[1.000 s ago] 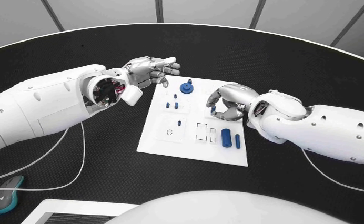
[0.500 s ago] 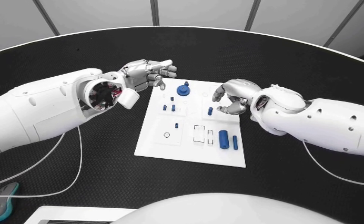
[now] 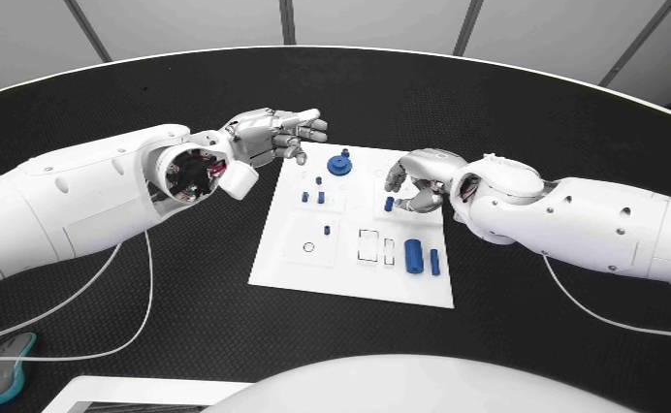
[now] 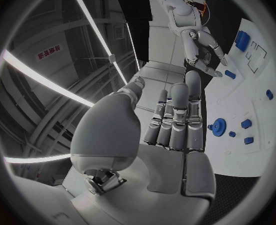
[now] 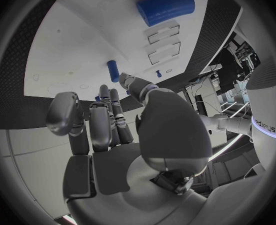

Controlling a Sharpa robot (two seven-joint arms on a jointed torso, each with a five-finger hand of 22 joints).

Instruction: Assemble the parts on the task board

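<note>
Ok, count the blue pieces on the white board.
8: gear at the far edge, three small ones nearer, one mid-board, one by the right hand, thick cylinder and thin rod nearest the robot. More may be hidden.

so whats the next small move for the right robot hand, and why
Probably lower the right robot hand and pinch the small blue peg beside its fingertips. The hand hovers over the board holding nothing, and that peg is the nearest part.

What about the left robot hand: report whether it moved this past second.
No. The left robot hand holds its place off the task board's far left corner.
</note>
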